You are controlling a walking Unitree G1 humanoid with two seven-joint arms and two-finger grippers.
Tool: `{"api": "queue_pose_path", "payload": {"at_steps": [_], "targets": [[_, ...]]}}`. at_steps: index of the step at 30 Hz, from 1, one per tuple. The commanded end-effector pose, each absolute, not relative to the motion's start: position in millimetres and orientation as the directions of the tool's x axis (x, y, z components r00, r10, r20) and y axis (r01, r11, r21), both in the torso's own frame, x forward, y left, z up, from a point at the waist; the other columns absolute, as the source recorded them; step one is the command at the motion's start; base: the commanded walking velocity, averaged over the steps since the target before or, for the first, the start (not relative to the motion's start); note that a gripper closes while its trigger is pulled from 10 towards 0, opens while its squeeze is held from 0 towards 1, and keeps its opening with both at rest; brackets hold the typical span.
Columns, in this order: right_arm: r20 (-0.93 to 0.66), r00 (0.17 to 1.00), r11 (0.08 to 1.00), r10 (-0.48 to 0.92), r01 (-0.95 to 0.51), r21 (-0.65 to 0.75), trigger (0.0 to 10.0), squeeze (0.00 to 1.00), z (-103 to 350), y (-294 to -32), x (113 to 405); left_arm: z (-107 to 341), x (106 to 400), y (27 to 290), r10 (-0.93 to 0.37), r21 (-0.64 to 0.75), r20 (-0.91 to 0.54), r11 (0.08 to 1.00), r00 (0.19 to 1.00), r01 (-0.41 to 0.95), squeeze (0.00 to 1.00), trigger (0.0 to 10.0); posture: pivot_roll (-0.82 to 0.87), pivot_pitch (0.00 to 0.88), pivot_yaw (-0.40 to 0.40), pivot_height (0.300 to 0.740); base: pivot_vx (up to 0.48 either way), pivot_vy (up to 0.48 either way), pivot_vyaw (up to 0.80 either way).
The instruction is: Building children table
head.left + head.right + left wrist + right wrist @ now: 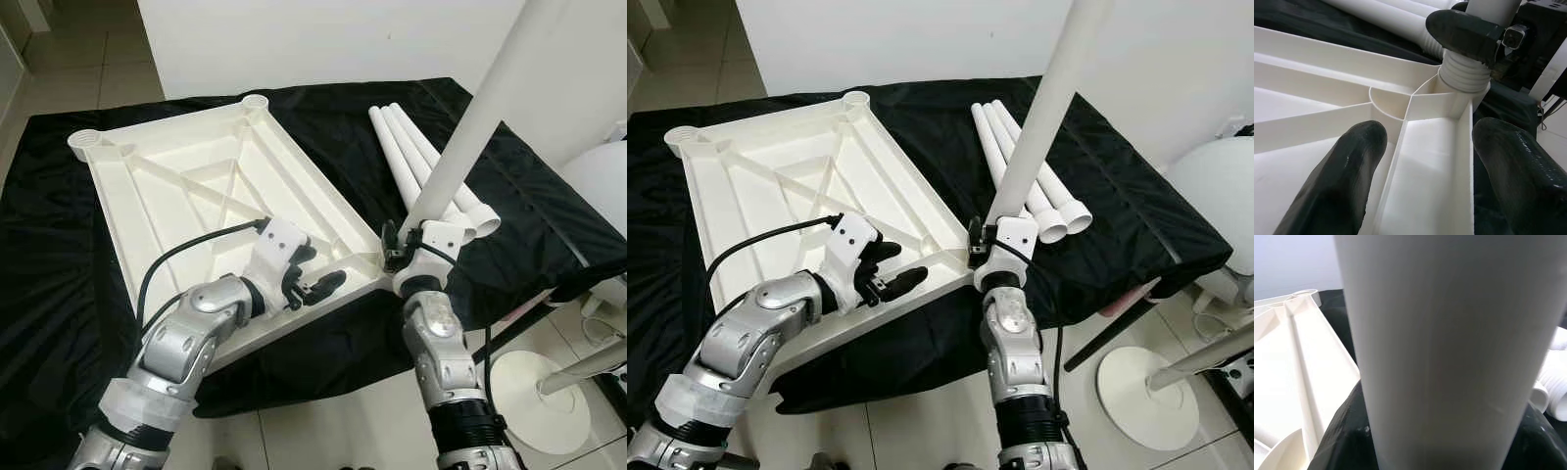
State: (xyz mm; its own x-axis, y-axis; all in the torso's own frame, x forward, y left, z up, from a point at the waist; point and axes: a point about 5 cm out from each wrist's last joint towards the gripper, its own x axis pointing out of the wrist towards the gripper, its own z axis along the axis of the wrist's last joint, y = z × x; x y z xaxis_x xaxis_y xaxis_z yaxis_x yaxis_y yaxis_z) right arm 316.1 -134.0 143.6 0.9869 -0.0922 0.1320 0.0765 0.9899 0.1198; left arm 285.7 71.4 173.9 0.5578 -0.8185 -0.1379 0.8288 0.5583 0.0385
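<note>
Three spare legs [421, 162] lie on the black cloth [549, 215] beside the upturned tabletop [196, 186]; a fourth leg [470, 137] stands in the near corner socket [1462, 81], clenched low by the right gripper [395, 247]; the left gripper [315, 282], fingers spread, hovers over the tabletop's rim. Hollow plastic, I'd guess: light, stiff, slick; best gripped near the threaded base, where leverage is least.
</note>
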Motion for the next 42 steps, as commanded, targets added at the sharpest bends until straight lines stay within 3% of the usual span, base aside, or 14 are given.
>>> {"api": "queue_pose_path", "payload": {"at_steps": [1, 23, 24, 34, 35, 36, 38, 39, 42], "targets": [[-0.022, 0.977, 0.96, -0.213, 0.214, 0.182, 10.0, 0.0, 112.9, -140.2, 307.4, 177.4, 283.7, 69.9, -0.83, 0.043, -0.132, 0.541, 0.542, 0.84, 0.0, 10.0, 0.04, 0.102, 0.001, 0.74, 0.0, 0.0, 0.0], [0.041, 0.983, 0.963, -0.176, 0.164, 0.213, 10.0, 0.0, 119.6, -130.1, 304.0, 177.5, 283.7, 69.8, -0.829, 0.044, -0.133, 0.543, 0.544, 0.839, 0.0, 10.0, 0.04, 0.091, -0.003, 0.74, 0.0, 0.0, 0.0], [0.059, 0.984, 0.964, -0.169, 0.152, 0.218, 10.0, 1.0, 121.6, -129.5, 303.2, 177.4, 283.5, 70.0, -0.829, 0.044, -0.134, 0.543, 0.543, 0.839, 0.0, 10.0, 0.05, 0.091, -0.002, 0.74, 0.0, 0.0, 0.0], [0.109, 0.986, 0.975, -0.125, 0.102, 0.199, 10.0, 1.0, 127.6, -132.2, 302.4, 177.3, 283.1, 69.3, -0.832, 0.046, -0.137, 0.537, 0.538, 0.843, 0.0, 10.0, 0.05, 0.081, 0.003, 0.74, 0.0, 0.0, 0.0], [0.132, 0.988, 0.984, -0.079, 0.056, 0.168, 10.0, 0.74, 131.3, -136.2, 303.6, 177.5, 283.0, 69.1, -0.833, 0.047, -0.138, 0.534, 0.535, 0.844, 0.0, 10.0, 0.05, 0.077, 0.002, 0.74, 0.0, 0.0, 0.0], [0.151, 0.988, 0.989, -0.043, 0.021, 0.145, 10.0, 0.15, 134.5, -139.9, 304.4, 177.6, 282.8, 68.9, -0.834, 0.048, -0.138, 0.533, 0.534, 0.845, 0.0, 10.0, 0.05, 0.077, 0.002, 0.74, 0.0, 0.0, 0.0], [0.151, 0.988, 0.989, -0.043, 0.021, 0.145, 10.0, 0.15, 134.5, -139.9, 304.4, 177.6, 282.8, 68.9, -0.834, 0.048, -0.138, 0.533, 0.534, 0.845, 0.0, 10.0, 0.05, 0.077, 0.002, 0.74, 0.0, 0.0, 0.0], [0.182, 0.983, 0.993, 0.029, -0.049, 0.107, 10.0, 0.0, 140.3, -147.6, 306.4, 177.1, 282.8, 68.1, -0.836, 0.048, -0.138, 0.53, 0.531, 0.847, 0.0, 10.0, 0.04, 0.069, 0.0, 0.74, 0.0, 0.0, 0.0], [0.191, 0.98, 0.992, 0.058, -0.077, 0.095, 10.0, 0.0, 142.5, -150.7, 307.1, 177.0, 282.8, 67.6, -0.837, 0.048, -0.138, 0.529, 0.53, 0.847, 0.0, 10.0, 0.04, 0.069, 0.0, 0.74, 0.0, 0.0, 0.0]]}}
